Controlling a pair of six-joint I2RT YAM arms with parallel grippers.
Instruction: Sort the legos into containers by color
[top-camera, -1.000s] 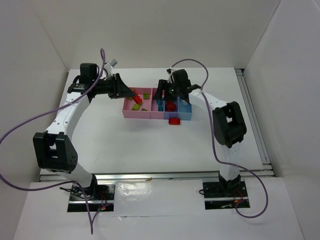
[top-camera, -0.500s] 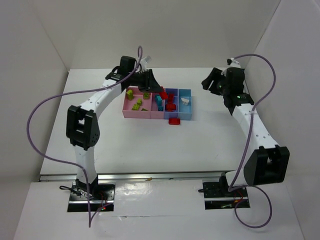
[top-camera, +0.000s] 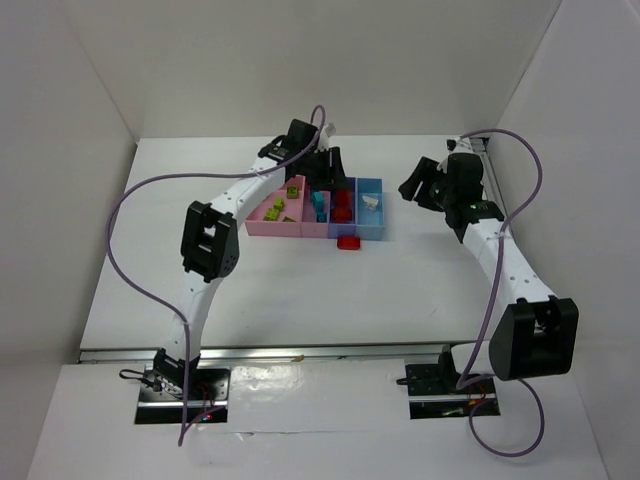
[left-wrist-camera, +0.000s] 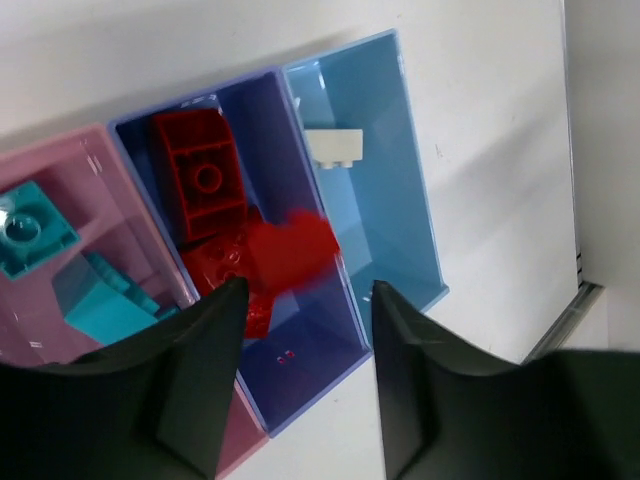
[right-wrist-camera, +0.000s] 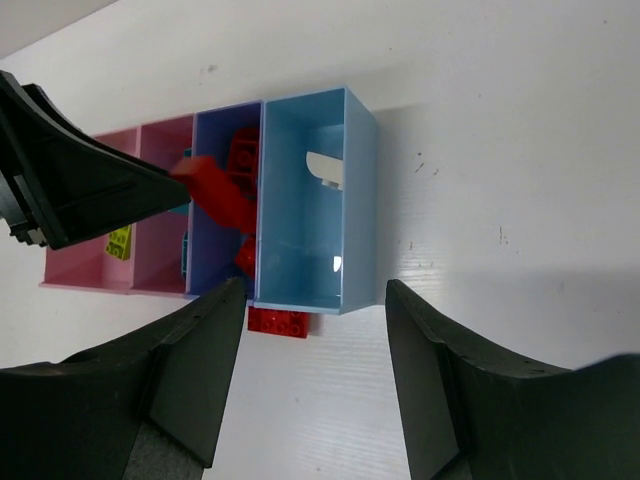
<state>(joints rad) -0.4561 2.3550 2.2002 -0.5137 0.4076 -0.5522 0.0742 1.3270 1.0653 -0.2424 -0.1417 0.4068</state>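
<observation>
Glossy periwinkle bin (left-wrist-camera: 300, 360) holds a blocky red brick (left-wrist-camera: 205, 185); left tool (left-wrist-camera: 307, 288) and right tool (right-wrist-camera: 315, 285) both gape

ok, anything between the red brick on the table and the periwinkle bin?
Only the near wall of the periwinkle bin: the loose red brick lies outside it and must go over. The left gripper hangs open above that bin with a blurred red brick below it, crowding the drop.
</observation>
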